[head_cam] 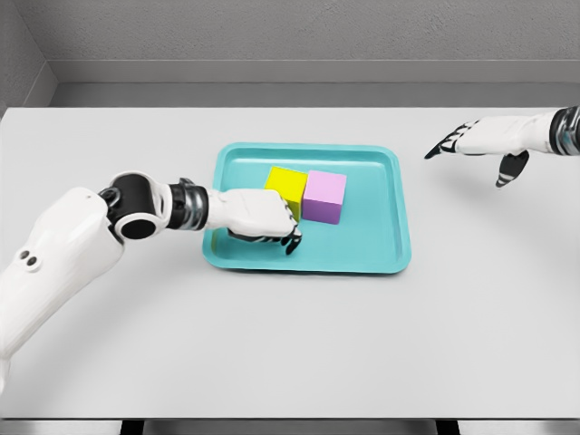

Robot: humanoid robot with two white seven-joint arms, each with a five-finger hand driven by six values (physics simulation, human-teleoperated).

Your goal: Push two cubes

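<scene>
A yellow cube (286, 184) and a pink cube (324, 196) sit side by side, touching, in a teal tray (390, 217) at the table's middle. My left hand (267, 222) lies inside the tray with its fingers curled, pressed against the yellow cube's near left side and holding nothing. My right hand (471, 143) hovers over the table to the right of the tray, fingers spread, apart from both cubes.
The white table (290, 344) extends all around the tray, with its front edge at the picture's bottom. A grey wall runs behind the table's far edge.
</scene>
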